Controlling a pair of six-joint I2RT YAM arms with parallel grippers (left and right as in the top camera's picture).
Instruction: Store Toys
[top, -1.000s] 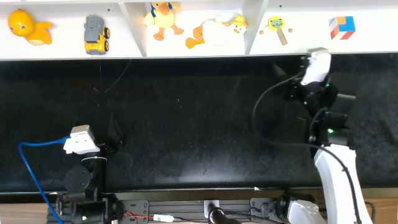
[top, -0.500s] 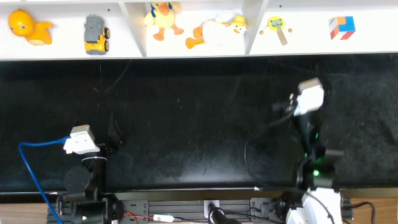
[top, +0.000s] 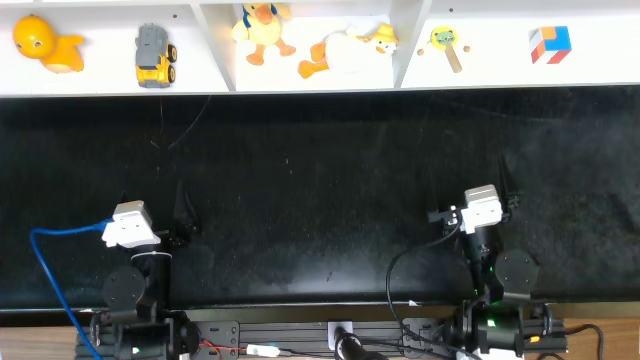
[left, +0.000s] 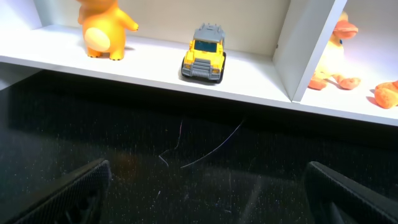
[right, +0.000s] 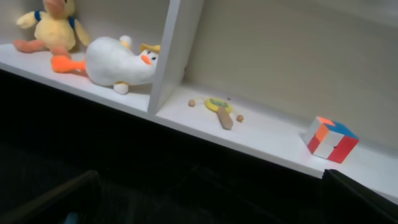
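Toys sit in a white shelf (top: 320, 82) along the table's far edge: an orange duck (top: 45, 42), a yellow truck (top: 155, 55), a yellow plush duck (top: 262, 28), a white plush goose (top: 345, 50), a small wooden rattle (top: 445, 42) and a coloured cube (top: 550, 43). My left gripper (left: 205, 199) is open and holds nothing, well above the black mat, facing the truck (left: 204, 53) and orange duck (left: 102, 28). My right gripper (right: 208, 205) is open and holds nothing, pulled back near its base, facing the rattle (right: 221, 111), cube (right: 329, 140) and goose (right: 118, 62).
White dividers (top: 408, 45) split the shelf into compartments. The black mat (top: 320, 190) lies between shelf and arm bases. A blue cable (top: 50, 265) loops beside the left arm (top: 130, 225); a black cable (top: 400, 270) curls by the right arm (top: 482, 212).
The right arm has drawn back from the shelf's right compartment, down the table toward its base. The left arm has not moved.
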